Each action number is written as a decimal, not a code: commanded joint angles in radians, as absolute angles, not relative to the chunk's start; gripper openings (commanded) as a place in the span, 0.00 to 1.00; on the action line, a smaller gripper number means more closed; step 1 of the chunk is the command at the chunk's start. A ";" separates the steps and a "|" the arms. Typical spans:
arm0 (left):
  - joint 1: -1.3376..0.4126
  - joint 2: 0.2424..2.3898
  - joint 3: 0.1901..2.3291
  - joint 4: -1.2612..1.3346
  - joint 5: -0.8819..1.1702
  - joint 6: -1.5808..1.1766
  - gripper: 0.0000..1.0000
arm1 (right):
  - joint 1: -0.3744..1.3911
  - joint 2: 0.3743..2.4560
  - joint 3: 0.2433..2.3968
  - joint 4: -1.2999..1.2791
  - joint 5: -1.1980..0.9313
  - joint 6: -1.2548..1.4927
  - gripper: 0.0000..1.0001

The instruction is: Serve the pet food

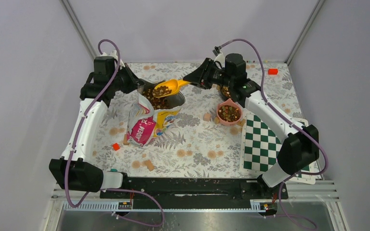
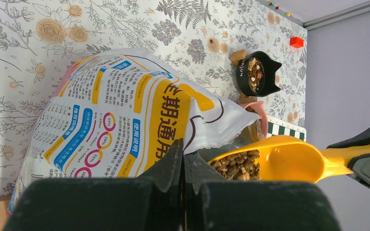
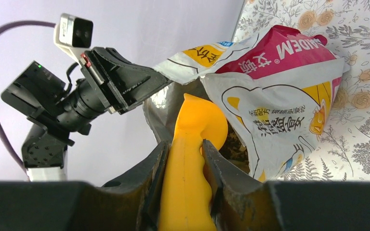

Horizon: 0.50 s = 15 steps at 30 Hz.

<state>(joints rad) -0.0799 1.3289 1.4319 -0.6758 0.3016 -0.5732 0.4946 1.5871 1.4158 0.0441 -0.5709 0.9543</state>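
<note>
- Kibble [image 1: 162, 90] partly fills the scoop [image 1: 173, 86] just ahead of the right pincer [image 1: 192, 79], over the open bag [image 1: 147, 120]. More lies inside the bag and in the pink bowl [image 1: 229, 113] back beside that pincer's forearm.
- Right pincer — partly closed, clamped on the scoop's handle.
- Left pincer [image 1: 138, 83] — shut tight, pinching the bag's rim, opposite the scoop.
- Risk: the kibble sits in the scoop's front half, so a tilt or jerk on the way to a bowl would likely scatter pellets over the table [image 1: 192, 139].
- Risk: if the rim slips from the left pincer, the bag may sag or tip.
</note>
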 commanded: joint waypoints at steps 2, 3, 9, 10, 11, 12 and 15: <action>-0.068 1.284 1.510 -0.585 0.305 -0.575 0.00 | 0.456 1.531 1.355 0.268 -0.618 1.101 0.00; -0.067 1.283 1.511 -0.585 0.305 -0.575 0.00 | 0.449 1.531 1.338 0.299 -0.626 1.126 0.00; -0.064 1.281 1.519 -0.588 0.306 -0.573 0.00 | 0.415 1.543 1.214 0.574 -0.673 1.299 0.00; -0.064 1.282 1.520 -0.590 0.306 -0.574 0.00 | 0.411 1.549 1.198 0.626 -0.679 1.324 0.00; -0.063 1.281 1.521 -0.590 0.306 -0.574 0.00 | 0.406 1.554 1.181 0.680 -0.683 1.354 0.00; -0.063 1.281 1.522 -0.591 0.306 -0.574 0.00 | 0.402 1.559 1.164 0.740 -0.687 1.386 0.00; -0.061 1.282 1.525 -0.593 0.306 -0.572 0.00 | 0.395 1.585 1.131 0.909 -0.696 1.487 0.00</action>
